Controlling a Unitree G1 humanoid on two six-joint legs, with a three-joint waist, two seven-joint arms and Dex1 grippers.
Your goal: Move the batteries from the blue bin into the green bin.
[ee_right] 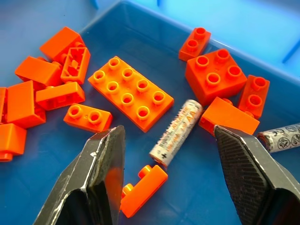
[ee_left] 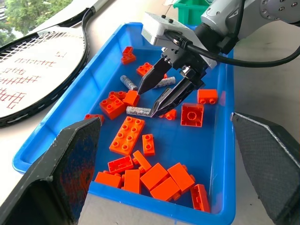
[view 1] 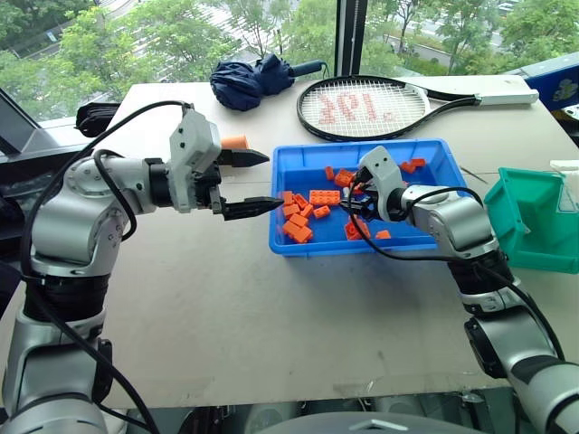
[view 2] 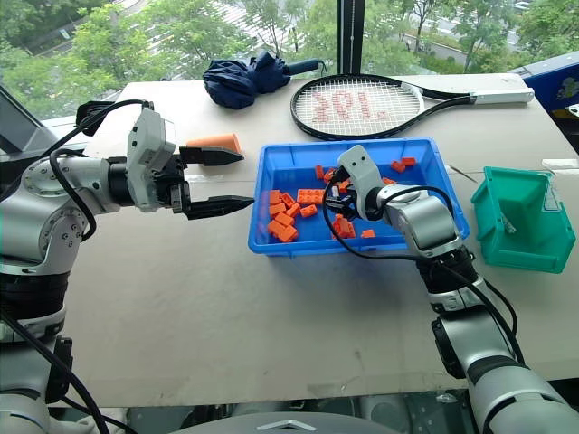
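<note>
The right tool (ee_left: 157,98) reaches down into the blue bin (view 1: 434,154), its two black fingers parted on either side of one battery (ee_right: 176,132) that lies flat on the bin floor among the orange bricks (view 1: 298,221). Nothing is gripped yet: the fingers straddle the battery with a gap on each side, which fits a tool lined up to close across the cylinder's width rather than along its length. The wrist tips down and leftward, probably so the fingertips can slip between the bricks crowded close around the battery.

The left tool (view 1: 249,183) hangs above the bench (view 1: 226,316) just left of the blue bin, fingers spread wide and holding nothing. It seems parked there to stay out of the way and to keep its camera trained on the bin.

The green bin (view 1: 534,221) sits on the bench to the right of the blue bin, near but apart from it, within reach of the right arm for the drop.

The head views hide the batteries behind the right wrist. The left wrist view shows the right tool from the front, with a battery at its tips and two more batteries (ee_left: 129,82) lying farther off among the bricks. The right wrist view gives the alignment: the battery lies between the fingers, a small brick (ee_right: 143,190) just beside its near end, and a second battery (ee_right: 281,136) just past one finger.
</note>
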